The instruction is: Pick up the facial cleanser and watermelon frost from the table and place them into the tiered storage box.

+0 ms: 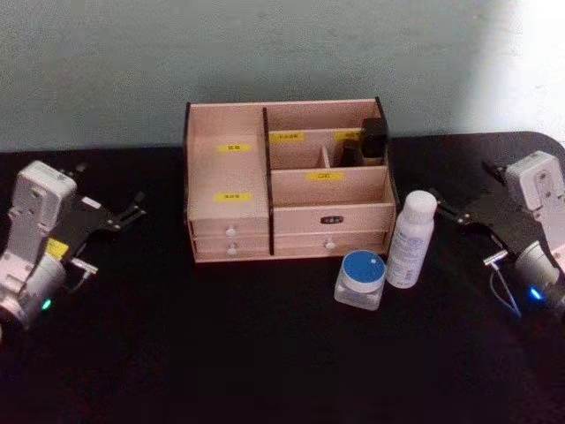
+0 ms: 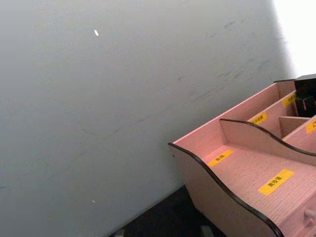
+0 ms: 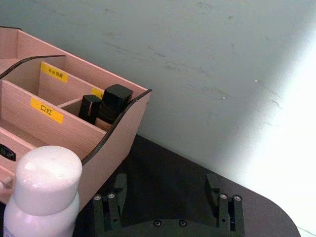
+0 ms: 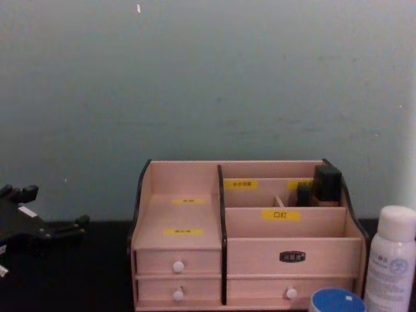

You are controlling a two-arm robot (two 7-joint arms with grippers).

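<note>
Both arms sit low at either side of the black table (image 1: 221,353). The left gripper (image 1: 134,210) and right gripper (image 1: 447,212) are spread open, holding nothing. The white plastic facial cleanser bottle (image 1: 410,240) and the blue-lidded clear jar (image 1: 360,279) stand side by side, just in front of the light wooden tiered storage box (image 1: 228,181).

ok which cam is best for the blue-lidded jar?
Head view: the whole blue-lidded jar stands in front of the tiered storage box, beside the white bottle. Chest view crops it to the lid top.

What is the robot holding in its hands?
Nothing. The left hand and right hand are both open and empty; the white bottle and blue-lidded jar stand on the table.
</note>
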